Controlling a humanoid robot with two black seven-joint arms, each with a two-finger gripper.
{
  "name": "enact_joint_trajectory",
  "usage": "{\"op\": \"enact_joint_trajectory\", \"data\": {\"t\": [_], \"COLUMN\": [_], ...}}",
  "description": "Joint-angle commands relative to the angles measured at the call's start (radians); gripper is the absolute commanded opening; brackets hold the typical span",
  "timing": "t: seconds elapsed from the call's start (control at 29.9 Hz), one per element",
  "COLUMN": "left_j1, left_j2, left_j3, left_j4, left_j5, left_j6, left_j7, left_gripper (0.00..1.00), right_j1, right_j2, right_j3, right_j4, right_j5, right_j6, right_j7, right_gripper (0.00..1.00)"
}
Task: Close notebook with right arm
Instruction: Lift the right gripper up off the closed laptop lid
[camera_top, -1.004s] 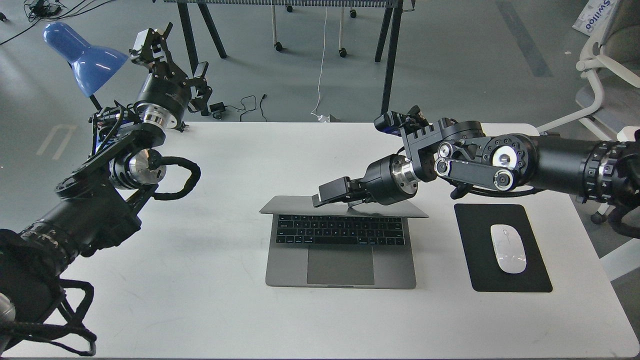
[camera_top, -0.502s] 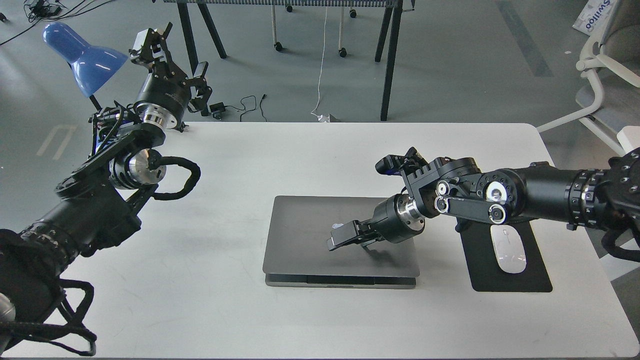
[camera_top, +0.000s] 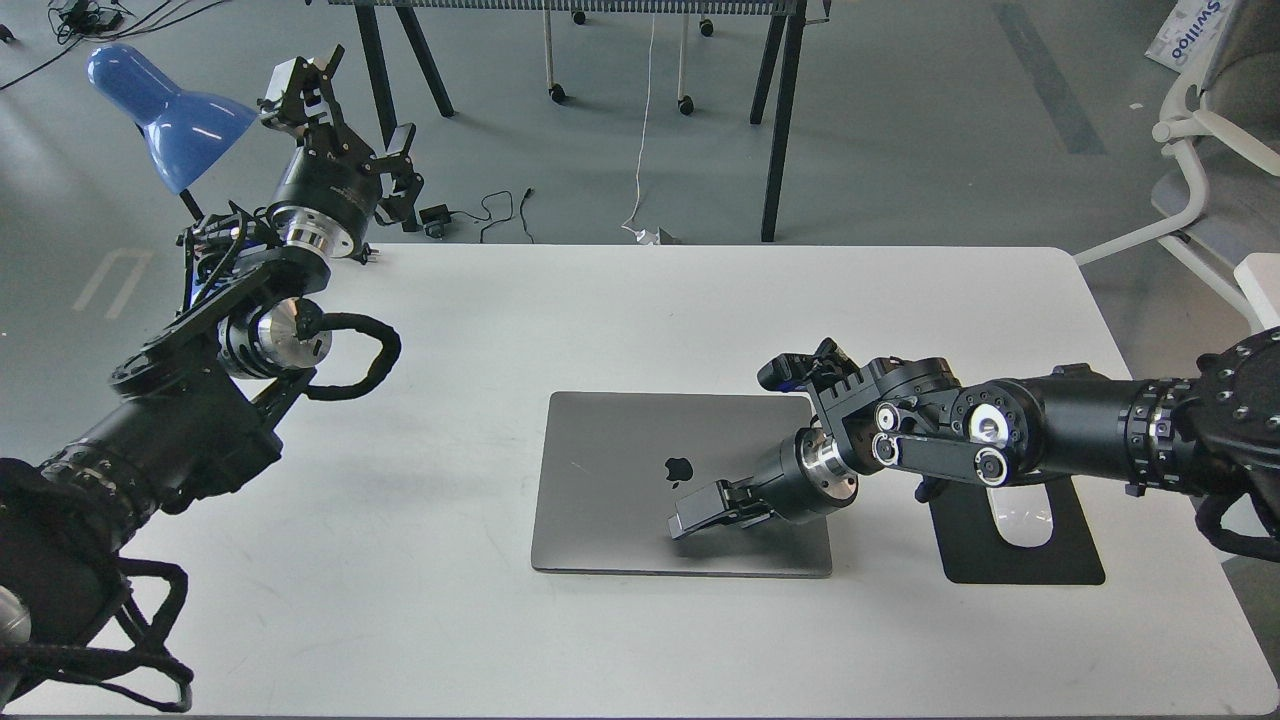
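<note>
- Notebook (camera_top: 640, 480) lay shut and flat at the table's (camera_top: 620, 300) centre, lid up, logo showing.
- Right gripper (camera_top: 700, 512) rested on the lid at its 4 o'clock corner, just below the logo; fingers pressed together, pinching nothing.
- Right arm (camera_top: 1080, 440) came in from 3 o'clock, over the mouse pad (camera_top: 1060, 560).
- Left gripper (camera_top: 345, 120) raised at 10 o'clock beside the blue lamp (camera_top: 165, 110), off the table; fingers spread.

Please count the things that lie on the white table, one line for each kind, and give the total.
Notebook, closed: 1
Mouse pad, black: 1
Mouse, white, on the pad, partly hidden by the right arm: 1
Total: 3
</note>
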Motion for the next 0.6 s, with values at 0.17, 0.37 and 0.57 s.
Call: {"op": "enact_joint_trajectory", "data": {"t": [0.17,0.37,0.57], "left_j1": [0.0,0.0,-0.001], "left_j2": [0.0,0.0,-0.002], "left_j3": [0.0,0.0,0.002], "left_j4": [-0.002,0.0,-0.002], "left_j5": [0.0,0.0,0.0], "left_j6": [0.0,0.0,0.0], "left_j7": [0.0,0.0,0.0], "left_gripper": [1.0,1.0,1.0], "right_j1": [0.095,0.185,0.179], "right_j2": [-0.008,-0.017,-0.009], "right_j3": [0.032,0.227,0.552], "right_j4": [0.001,-0.083,-0.405], "right_j5": [0.015,0.019,0.021], "right_j6": [0.0,0.0,0.0], "right_j7": [0.004,0.004,0.004], "right_gripper": [1.0,1.0,1.0]}}
